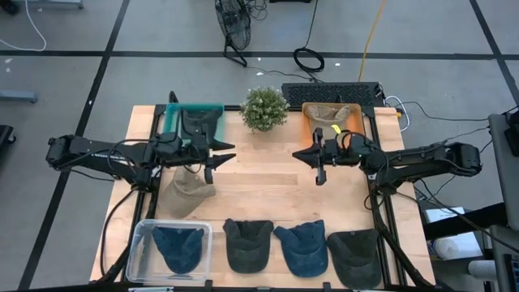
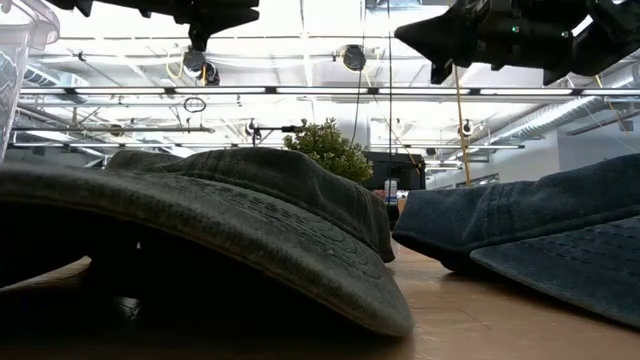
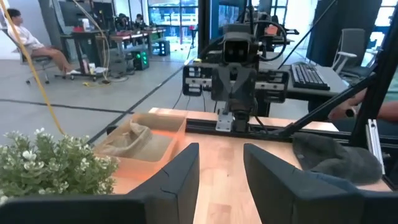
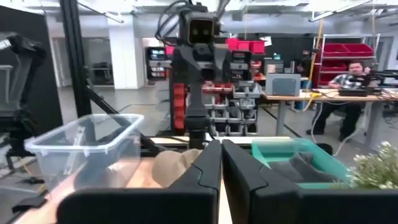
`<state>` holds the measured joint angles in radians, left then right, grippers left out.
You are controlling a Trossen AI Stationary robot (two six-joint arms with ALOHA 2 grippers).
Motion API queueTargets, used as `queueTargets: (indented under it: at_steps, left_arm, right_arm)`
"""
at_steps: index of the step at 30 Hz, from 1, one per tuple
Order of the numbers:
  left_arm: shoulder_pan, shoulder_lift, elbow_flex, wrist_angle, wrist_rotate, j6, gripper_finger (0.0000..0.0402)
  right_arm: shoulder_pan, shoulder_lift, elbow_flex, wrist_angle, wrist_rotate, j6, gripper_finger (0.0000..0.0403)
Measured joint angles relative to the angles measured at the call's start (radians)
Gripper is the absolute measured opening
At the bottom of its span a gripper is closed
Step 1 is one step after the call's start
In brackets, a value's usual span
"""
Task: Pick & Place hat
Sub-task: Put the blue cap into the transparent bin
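A tan hat (image 1: 188, 193) lies on the wooden table just under my left arm; it also shows in the right wrist view (image 4: 177, 165). My left gripper (image 1: 224, 156) is open and empty, raised above the table right of that hat, its fingers (image 3: 180, 171) level and pointing at the right arm. My right gripper (image 1: 305, 154) is shut and empty, raised at the table's middle right, facing the left one (image 4: 221, 163). Three more hats, dark (image 1: 247, 243), blue (image 1: 302, 247) and grey (image 1: 354, 255), lie along the near edge. Another blue hat (image 1: 178, 246) lies in a clear bin (image 1: 142, 235).
A teal bin (image 1: 212, 109) holding a dark hat stands at the far left. An orange bin (image 1: 308, 109) holding a tan hat stands at the far right. A potted plant (image 1: 264, 108) stands between them. Bare wood (image 1: 259, 182) lies between the grippers. People sit in the room beyond.
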<state>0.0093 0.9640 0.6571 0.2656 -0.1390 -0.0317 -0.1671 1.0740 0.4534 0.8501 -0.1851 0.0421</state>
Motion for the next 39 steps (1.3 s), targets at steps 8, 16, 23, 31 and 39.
queueTargets:
  at_steps: [8,16,23,31,39]
  left_arm:
    - [-0.028,0.001,0.000,0.032,-0.002,-0.038,0.0136]
    - [-0.081,0.060,0.001,0.085,-0.014,-0.109,0.0136]
    - [-0.153,0.173,0.001,0.255,-0.078,-0.139,0.0136]
    - [-0.209,0.196,0.001,0.310,-0.101,-0.120,0.0136]
    - [-0.230,0.196,0.001,0.298,-0.151,-0.073,0.0136]
  right_arm:
    - [0.096,0.000,0.000,-0.118,0.085,0.018,0.0006]
    - [0.205,0.000,0.000,-0.243,0.188,0.006,0.0006]
    - [0.258,0.000,0.000,-0.256,0.186,0.015,0.0006]
    - [0.287,0.000,0.000,-0.272,0.191,0.021,0.0027]
    - [0.285,0.000,0.000,-0.267,0.244,0.015,0.0059]
